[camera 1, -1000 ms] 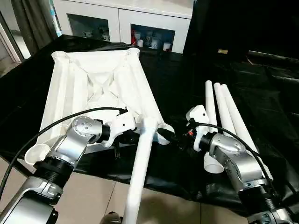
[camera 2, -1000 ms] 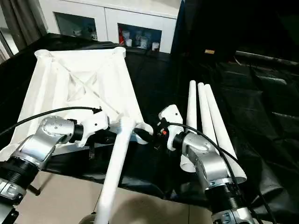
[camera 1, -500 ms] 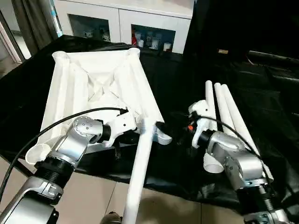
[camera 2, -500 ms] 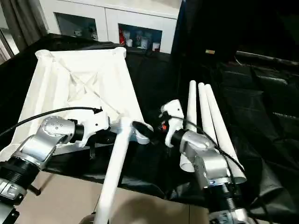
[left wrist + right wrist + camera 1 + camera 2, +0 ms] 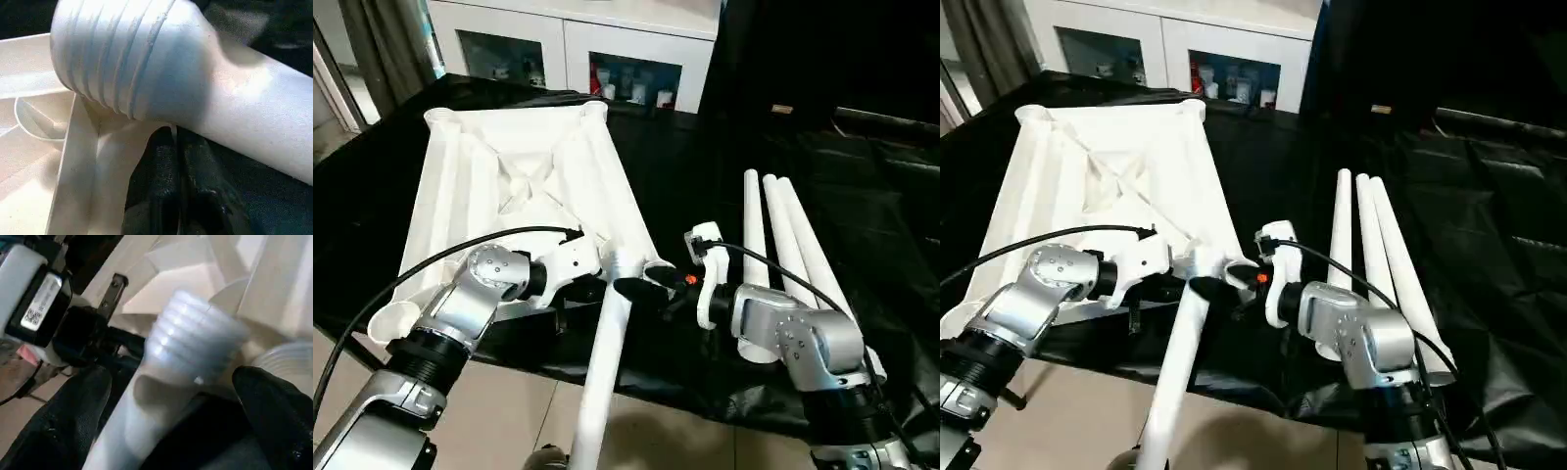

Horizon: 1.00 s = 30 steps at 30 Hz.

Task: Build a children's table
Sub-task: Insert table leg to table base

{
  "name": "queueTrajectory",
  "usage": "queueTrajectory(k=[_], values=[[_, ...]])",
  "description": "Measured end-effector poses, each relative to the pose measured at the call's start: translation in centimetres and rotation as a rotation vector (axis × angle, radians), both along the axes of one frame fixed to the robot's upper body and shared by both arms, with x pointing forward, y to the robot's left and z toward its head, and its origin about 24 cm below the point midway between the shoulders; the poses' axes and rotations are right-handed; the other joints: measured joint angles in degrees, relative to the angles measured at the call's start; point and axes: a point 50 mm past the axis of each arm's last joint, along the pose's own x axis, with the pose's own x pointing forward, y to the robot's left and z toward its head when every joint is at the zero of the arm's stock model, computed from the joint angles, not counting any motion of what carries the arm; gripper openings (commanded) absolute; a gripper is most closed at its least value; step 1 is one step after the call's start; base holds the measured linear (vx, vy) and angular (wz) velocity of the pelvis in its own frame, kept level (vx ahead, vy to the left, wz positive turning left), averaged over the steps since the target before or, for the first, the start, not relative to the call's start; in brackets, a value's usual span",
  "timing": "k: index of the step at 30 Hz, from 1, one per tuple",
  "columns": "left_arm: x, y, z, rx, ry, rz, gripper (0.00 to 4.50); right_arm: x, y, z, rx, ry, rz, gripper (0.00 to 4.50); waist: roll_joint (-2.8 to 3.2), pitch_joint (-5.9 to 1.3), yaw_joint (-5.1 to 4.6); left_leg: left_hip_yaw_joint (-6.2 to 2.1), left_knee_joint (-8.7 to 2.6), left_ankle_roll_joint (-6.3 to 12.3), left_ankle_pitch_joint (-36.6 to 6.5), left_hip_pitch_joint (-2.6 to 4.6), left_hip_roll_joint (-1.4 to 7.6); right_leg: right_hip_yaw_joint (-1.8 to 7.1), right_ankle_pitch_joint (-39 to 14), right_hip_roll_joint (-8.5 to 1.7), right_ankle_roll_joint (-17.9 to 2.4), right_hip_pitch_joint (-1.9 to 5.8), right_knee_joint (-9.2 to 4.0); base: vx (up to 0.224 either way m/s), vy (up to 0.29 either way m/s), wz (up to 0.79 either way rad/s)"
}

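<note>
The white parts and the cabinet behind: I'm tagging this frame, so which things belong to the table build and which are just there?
Job:
tabletop, underside up
leg by its near corner socket
three spare legs
left gripper
right gripper

Just there:
black-draped work table
cabinet with small items

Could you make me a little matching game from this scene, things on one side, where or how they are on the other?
Things:
1. tabletop
2. three legs
3. left pincer
4. right pincer

States:
A. open, either side of the threaded leg
B. shut, under that leg
C. lying side by side
D. ribbed side up

Pairs: 1-D, 2-C, 3-B, 4-A
</note>
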Motion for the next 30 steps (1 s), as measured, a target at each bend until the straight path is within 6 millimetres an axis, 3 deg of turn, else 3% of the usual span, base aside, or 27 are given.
queueTrajectory(k=[6, 15, 30], values=[[0.0, 0.1, -0.1, 0.006, 0.0, 0.001, 0.0, -0.5, 0.6, -0.3, -0.023, 0.07, 0.016, 4.42, 0.03, -0.02, 0.18, 0.0, -0.39, -0.25, 0.1, 0.22, -0.02, -0.01, 0.0, 0.01, 0.0, 0.02, 0.0, 0.0, 0.0, 0.0], [0.0, 0.0, -0.1, 0.007, -0.007, -0.007, 0.0, -0.1, 4.0, -1.8, 0.023, 0.227, 0.036, 4.42, 0.08, -0.06, 0.7, 0.01, -0.71, -0.48, 0.3, 0.32, -0.02, -0.04, 0.0, 0.02, 0.0, -0.06, -0.01, 0.0, 0.0, 0.0], [0.0, 0.0, -0.1, 0.009, -0.011, -0.006, 0.0, 0.3, 4.4, -2.5, 0.065, 0.302, -0.007, 3.16, 0.07, -0.07, 0.76, 0.08, -0.89, -0.56, 0.3, 0.4, -0.03, -0.03, 0.0, 0.02, 0.0, -0.07, -0.03, 0.0, 0.0, 0.0]])
